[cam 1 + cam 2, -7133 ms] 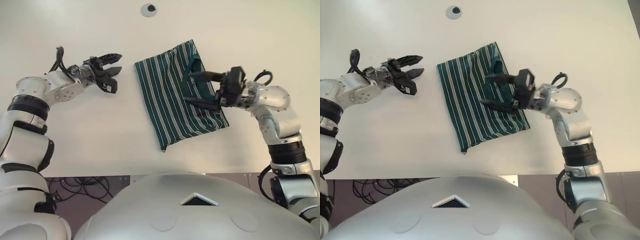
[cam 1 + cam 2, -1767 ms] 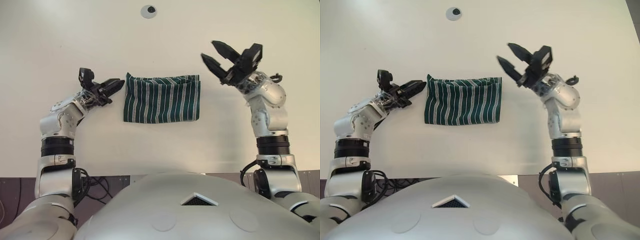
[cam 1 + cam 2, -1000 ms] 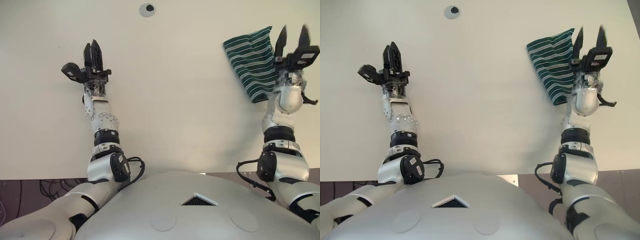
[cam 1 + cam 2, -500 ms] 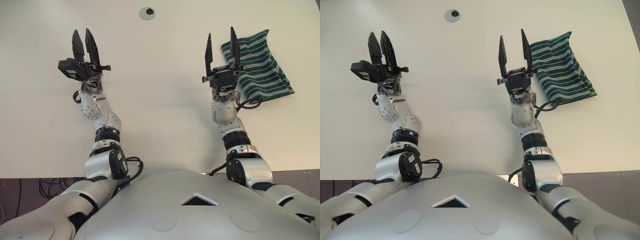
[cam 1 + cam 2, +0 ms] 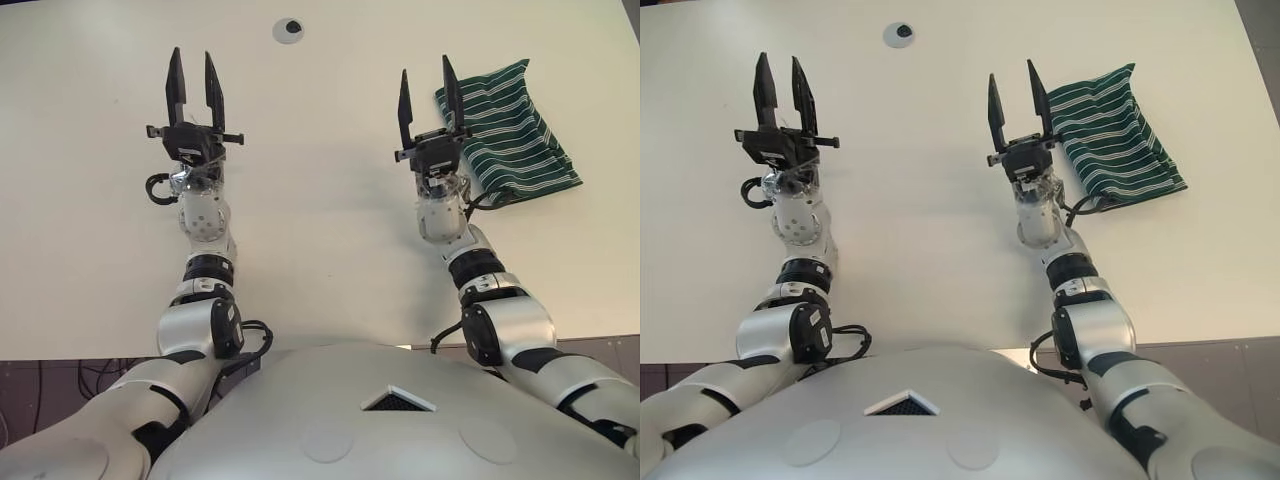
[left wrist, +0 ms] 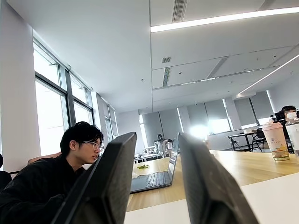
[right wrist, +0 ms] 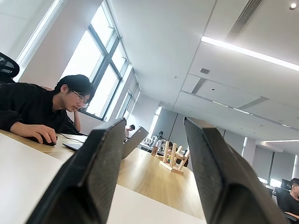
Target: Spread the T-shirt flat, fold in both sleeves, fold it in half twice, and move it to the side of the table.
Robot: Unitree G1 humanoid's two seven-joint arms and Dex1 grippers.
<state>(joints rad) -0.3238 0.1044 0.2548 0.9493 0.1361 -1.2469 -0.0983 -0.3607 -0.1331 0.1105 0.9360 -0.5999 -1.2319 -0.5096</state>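
T-shirt, green with white stripes, lies folded into a compact skewed rectangle on the robot's right side of the desk, near the right edge and flat on the surface. No hand touches it. Right hand is raised just beside the shirt's left border, fingers pointing up, spread moderately wide and empty; its wrist view shows both fingers apart with only the room beyond. Left hand is raised well apart from the shirt on the far left, likewise parted and empty, fingers with a clear gap between them. A small round disc sits at the desk's far side. Judgement: folding and placing look complete. Risks from here: the right wrist and its looped cable sit close to the shirt's near-left corner, so a careless lowering or sideways swing of that arm could snag the top layer and open the fold, or push the bundle toward the desk's right edge and off it.
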